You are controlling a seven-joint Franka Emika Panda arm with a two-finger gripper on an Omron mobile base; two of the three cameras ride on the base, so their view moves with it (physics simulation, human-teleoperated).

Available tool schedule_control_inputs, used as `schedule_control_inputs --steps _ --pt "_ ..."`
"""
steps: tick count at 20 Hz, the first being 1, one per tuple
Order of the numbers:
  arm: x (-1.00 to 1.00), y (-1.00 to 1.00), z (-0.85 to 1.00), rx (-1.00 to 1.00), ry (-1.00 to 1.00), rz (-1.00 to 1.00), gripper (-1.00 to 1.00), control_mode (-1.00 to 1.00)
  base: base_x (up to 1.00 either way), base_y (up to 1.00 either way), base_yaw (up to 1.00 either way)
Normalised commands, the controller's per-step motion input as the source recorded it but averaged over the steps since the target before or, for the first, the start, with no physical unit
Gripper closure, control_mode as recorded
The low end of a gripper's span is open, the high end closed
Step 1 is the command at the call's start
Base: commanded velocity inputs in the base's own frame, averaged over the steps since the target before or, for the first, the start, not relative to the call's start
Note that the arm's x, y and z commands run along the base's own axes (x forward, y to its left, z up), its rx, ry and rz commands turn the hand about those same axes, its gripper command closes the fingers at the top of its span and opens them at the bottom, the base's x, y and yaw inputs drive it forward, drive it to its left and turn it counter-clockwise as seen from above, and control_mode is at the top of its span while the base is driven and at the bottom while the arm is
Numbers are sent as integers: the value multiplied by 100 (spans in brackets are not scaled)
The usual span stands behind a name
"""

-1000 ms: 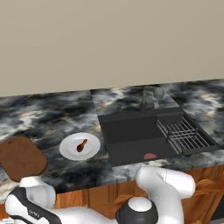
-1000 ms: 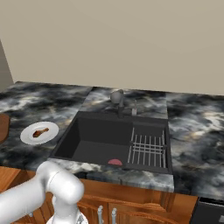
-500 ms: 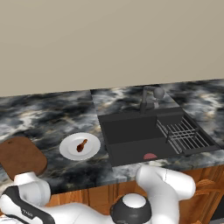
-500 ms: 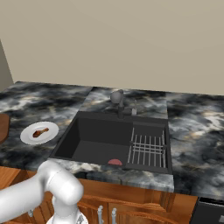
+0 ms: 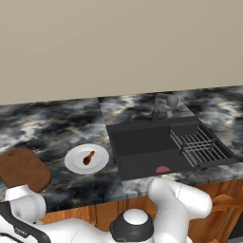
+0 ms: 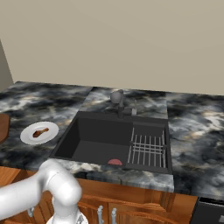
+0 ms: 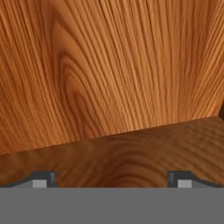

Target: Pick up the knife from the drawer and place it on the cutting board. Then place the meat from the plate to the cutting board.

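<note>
My gripper [image 7: 112, 179] is open, its two dark fingertips [image 7: 43, 178] set wide apart with nothing between them. Right in front of it is brown wood grain, an upright panel [image 7: 109, 65] meeting a flatter one; I cannot tell whether this is the drawer. The knife is out of view. On the counter's left end lies the dark reddish cutting board [image 5: 23, 168] [image 6: 2, 127]. Beside it stands the white plate [image 5: 76, 163] [image 6: 50, 129] with the brown meat [image 5: 88, 157] [image 6: 40, 132] on it. The arm bends low in front of the counter.
A dark sink [image 5: 142, 142] lies right of the plate, with a faucet [image 5: 161, 107] behind it, a wire rack [image 5: 201, 147] in its right half and a pink-red lump [image 5: 163, 169] at its front. Wooden cabinet doors with silver handles [image 6: 106, 214] are below.
The arm's links have shifted slightly left and lower in front of the counter. The things on the counter have not moved, and the gripper stays open.
</note>
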Motion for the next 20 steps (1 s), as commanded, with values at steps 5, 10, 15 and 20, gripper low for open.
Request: schedule_control_inputs --steps 5,10,15,20 --pt "4 28 0 -9 -4 -3 -100 -100 0 0 0" --pt "3 24 -2 -7 -4 0 -100 -100 0 0 0" --pt "0 2 -10 -6 -9 0 -100 -100 0 0 0" --pt "0 0 -13 -5 -11 0 -100 -100 0 0 0"
